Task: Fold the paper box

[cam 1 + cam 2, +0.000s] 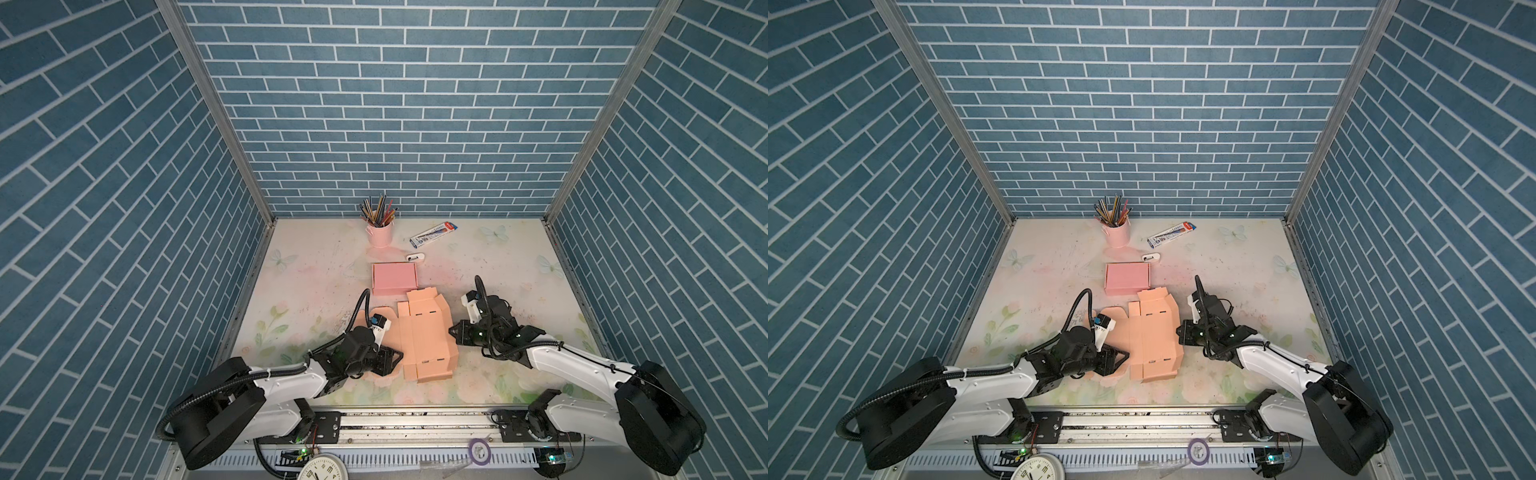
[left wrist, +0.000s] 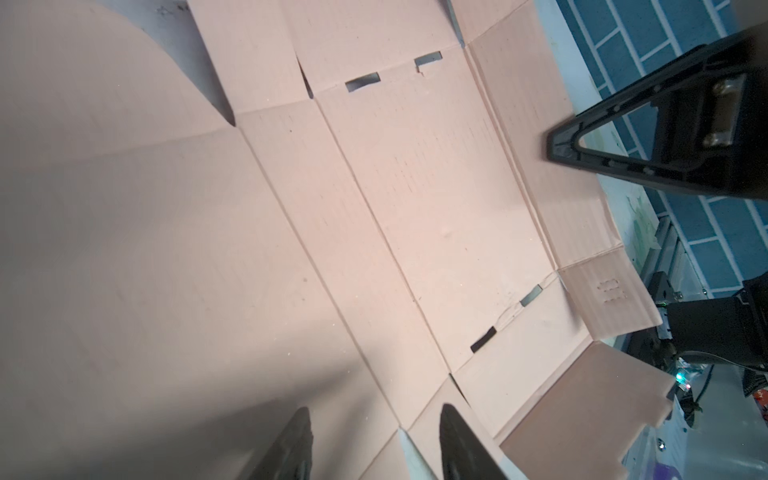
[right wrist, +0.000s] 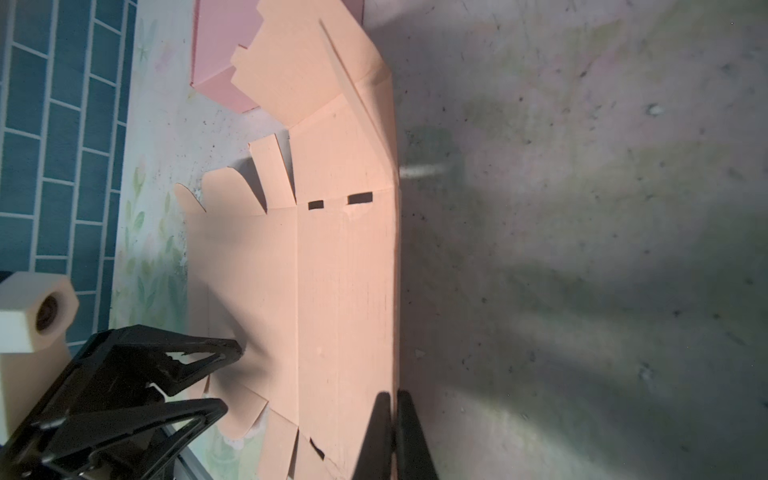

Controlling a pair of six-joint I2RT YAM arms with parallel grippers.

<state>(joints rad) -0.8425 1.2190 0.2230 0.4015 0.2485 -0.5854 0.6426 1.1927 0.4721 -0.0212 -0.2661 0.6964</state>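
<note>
1. The right end effector point(image 3: 392, 432) has its fingers pressed together, pinching the paper box point(image 1: 424, 336) at the edge nearest to it.
2. The left end effector point(image 2: 376, 446) has its fingers spread, low over the box's opposite side.
3. The box lies unfolded on the surface point(image 1: 324, 266), between the two end effectors.

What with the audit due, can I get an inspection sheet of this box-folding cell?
Surface: floral table, scuffed and speckled.
Job's things: peach box blank lying mostly flat, end flaps partly raised; pink folded box just behind it.
Clutter: pencil cup, pencil pack, small white item, all at the back.
Grippers: left tool open over the blank; right tool shut on the blank's side flap.
Cables: black hose loops at both wrists.
Surroundings: blue brick-pattern walls; clock by the front rail.
</note>
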